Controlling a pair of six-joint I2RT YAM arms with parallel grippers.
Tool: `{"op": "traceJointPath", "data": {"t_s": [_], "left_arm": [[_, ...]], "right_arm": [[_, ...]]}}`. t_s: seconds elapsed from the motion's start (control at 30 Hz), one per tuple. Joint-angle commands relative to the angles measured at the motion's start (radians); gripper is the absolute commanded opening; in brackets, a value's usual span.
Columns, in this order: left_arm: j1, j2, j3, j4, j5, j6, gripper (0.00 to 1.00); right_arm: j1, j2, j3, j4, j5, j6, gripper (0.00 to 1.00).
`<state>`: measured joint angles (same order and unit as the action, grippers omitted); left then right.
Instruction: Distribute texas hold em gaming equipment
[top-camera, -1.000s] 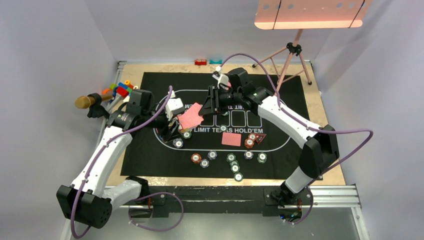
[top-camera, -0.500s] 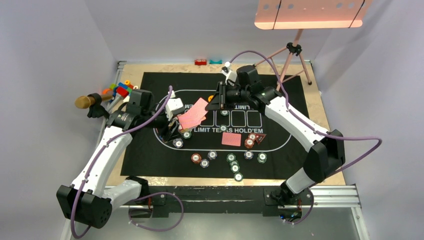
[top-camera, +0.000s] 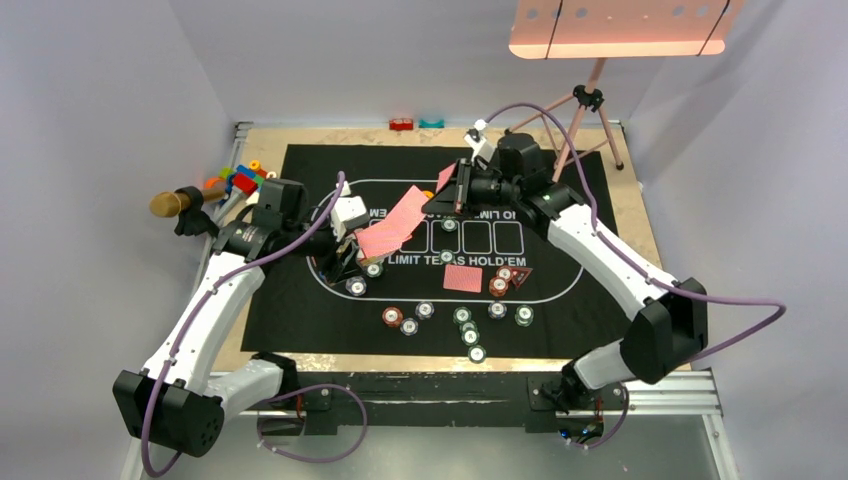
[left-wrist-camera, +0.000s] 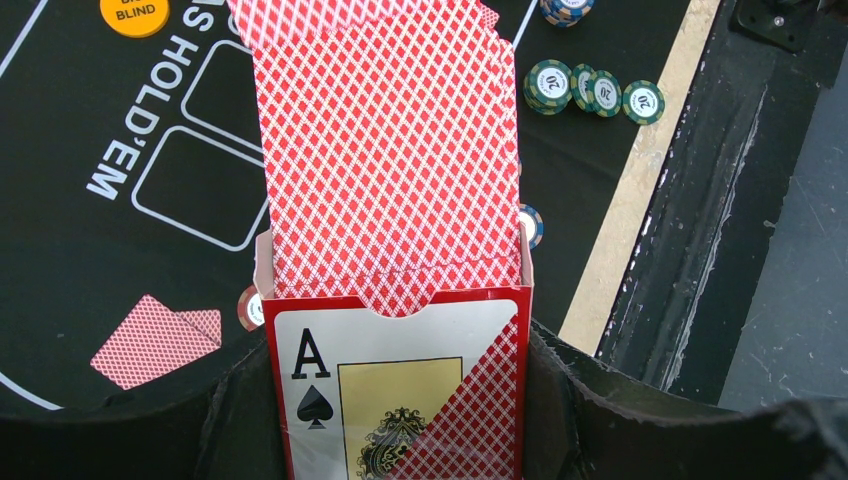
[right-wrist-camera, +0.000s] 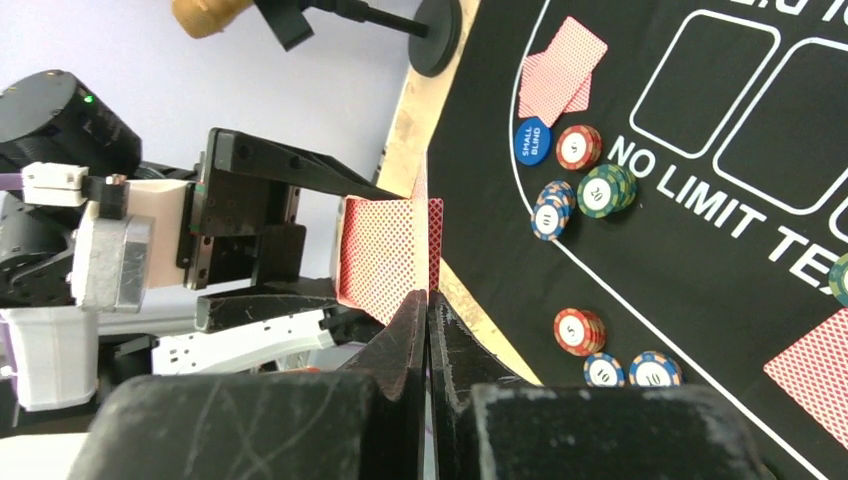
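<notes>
- The left claw (left-wrist-camera: 395, 425) is clamped across a red card box with an ace of spades printed on its front (left-wrist-camera: 400, 390). Its black fingers (left-wrist-camera: 585, 410) press against both sides of the box.
- A fan of red-backed playing cards (left-wrist-camera: 390, 150) sticks out of the box's open top. It is held in the air above a black felt poker mat (top-camera: 300, 300).
- The right claw (right-wrist-camera: 428, 305) has its jaws pressed together, pinching a single red-backed card (top-camera: 445, 178) by one edge.
- From the right wrist this card is seen edge-on, as a thin line running up from the fingertips.
- The pinched card hangs above the far middle of the mat, close beside the tip of the fan. Whether the two touch cannot be made out.
- A pair of face-down cards (top-camera: 462, 278) lies overlapping on the mat, left of centre.
- Round striped poker chips (top-camera: 470, 325) sit in singles and short stacks along the near side of the mat's white oval.
- An orange disc marked BIG BLIND (left-wrist-camera: 134, 12) lies flat on the mat.
- A blue disc marked SMALL BLIND (right-wrist-camera: 532, 142) lies just beside a red-brown chip stack (right-wrist-camera: 578, 146).
- The mat lies on a tan wooden desk (top-camera: 630, 230).
- A gold-headed microphone (top-camera: 170, 204) and some colourful toy bricks (top-camera: 240, 178) are at the desk's left edge.
</notes>
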<state>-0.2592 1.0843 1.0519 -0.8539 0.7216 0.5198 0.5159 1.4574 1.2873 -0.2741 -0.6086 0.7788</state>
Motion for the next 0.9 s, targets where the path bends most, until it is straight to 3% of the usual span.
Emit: {"op": "traceJointPath", "data": {"t_s": [0.0, 0.1, 0.27, 0.57, 0.87], "left_arm": [[0.008, -0.024, 0.019, 0.026, 0.04, 0.026, 0.0], [0.008, -0.026, 0.019, 0.026, 0.039, 0.026, 0.0], [0.008, -0.029, 0.019, 0.026, 0.039, 0.028, 0.0], [0.008, -0.032, 0.025, 0.023, 0.048, 0.023, 0.0], [0.008, -0.03, 0.037, 0.017, 0.053, 0.017, 0.0]], "right_arm": [[-0.058, -0.068, -0.085, 0.199, -0.115, 0.147, 0.0], [-0.104, -0.106, -0.131, 0.26, -0.145, 0.197, 0.0], [-0.171, -0.157, -0.148, 0.087, -0.125, 0.068, 0.0], [-0.253, -0.239, -0.389, -0.041, -0.073, -0.068, 0.0], [-0.251, -0.135, -0.552, 0.135, 0.005, -0.075, 0.0]]}}
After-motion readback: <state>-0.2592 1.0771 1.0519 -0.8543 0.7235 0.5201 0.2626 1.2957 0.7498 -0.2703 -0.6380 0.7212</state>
